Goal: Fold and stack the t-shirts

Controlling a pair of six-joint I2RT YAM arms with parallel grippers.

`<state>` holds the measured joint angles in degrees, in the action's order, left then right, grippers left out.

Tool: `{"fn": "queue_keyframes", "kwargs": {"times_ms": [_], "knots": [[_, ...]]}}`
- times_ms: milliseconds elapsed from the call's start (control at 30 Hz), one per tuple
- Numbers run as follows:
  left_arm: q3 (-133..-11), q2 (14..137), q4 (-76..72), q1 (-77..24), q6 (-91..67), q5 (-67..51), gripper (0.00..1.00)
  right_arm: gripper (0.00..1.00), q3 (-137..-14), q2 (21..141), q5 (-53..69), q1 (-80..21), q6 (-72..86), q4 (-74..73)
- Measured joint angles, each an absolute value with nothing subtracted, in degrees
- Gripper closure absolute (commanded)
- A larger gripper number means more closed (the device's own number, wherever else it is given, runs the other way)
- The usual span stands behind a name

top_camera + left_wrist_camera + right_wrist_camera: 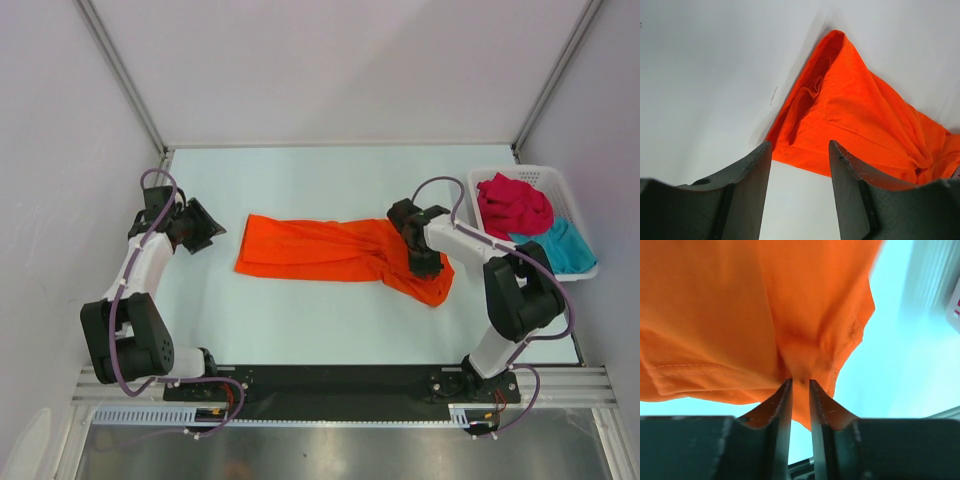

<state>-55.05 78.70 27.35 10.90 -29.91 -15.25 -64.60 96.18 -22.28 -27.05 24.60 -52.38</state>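
Looks mid-fold on the orange t-shirt (310, 250): right end effector (800, 384) barely parted around bunched cloth at 3 o'clock, hold uncertain; left end effector (800, 145) half-open, empty, probably needing the 9 o'clock edge next.

Top camera overlooks the table (300, 330); both wrist cameras closely face the orange t-shirt (310, 250).

Table shirt (320, 250) lying across middle of table (300, 180), stretching left to right. Left gripper (212, 228) hanging left of table shirt, near its left end, not touching. Right gripper (424, 265) sitting over its right end, cloth lying between fingers. Basket (560, 172) standing right of table shirt, at table's right edge. Rear shirt (512, 205) and front shirt (568, 248) lying in basket, touching, rear one lying nearer table shirt.
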Motion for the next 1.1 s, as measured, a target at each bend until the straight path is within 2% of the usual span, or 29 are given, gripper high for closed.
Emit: {"fn": "queue_keyframes", "kwargs": {"times_ms": [133, 200, 433, 700, 1100], "knots": [[-55.0, 78.7, 27.4, 10.9, -29.9, -15.3, 0.45, 0.64, -64.6, 96.1, -22.3, -27.2, 24.8, -53.2], [-55.0, 78.7, 27.4, 10.9, -29.9, -15.3, 0.44, 0.64, -64.6, 96.1, -22.3, -27.3, 24.9, -53.5], [-55.1, 79.4, 27.3, 10.9, -29.9, -15.4, 0.42, 0.62, -65.3, 94.0, -22.3, -27.9, 25.0, -55.2], [-56.8, 86.0, 27.5, 10.2, -30.2, -15.4, 0.41, 0.62, -70.4, 93.2, -22.3, -28.0, 24.8, -55.8], [-62.1, 95.9, 25.3, 3.3, -32.6, -15.2, 0.42, 0.62, -71.4, 92.6, -22.2, -26.8, 23.4, -56.1]]}}
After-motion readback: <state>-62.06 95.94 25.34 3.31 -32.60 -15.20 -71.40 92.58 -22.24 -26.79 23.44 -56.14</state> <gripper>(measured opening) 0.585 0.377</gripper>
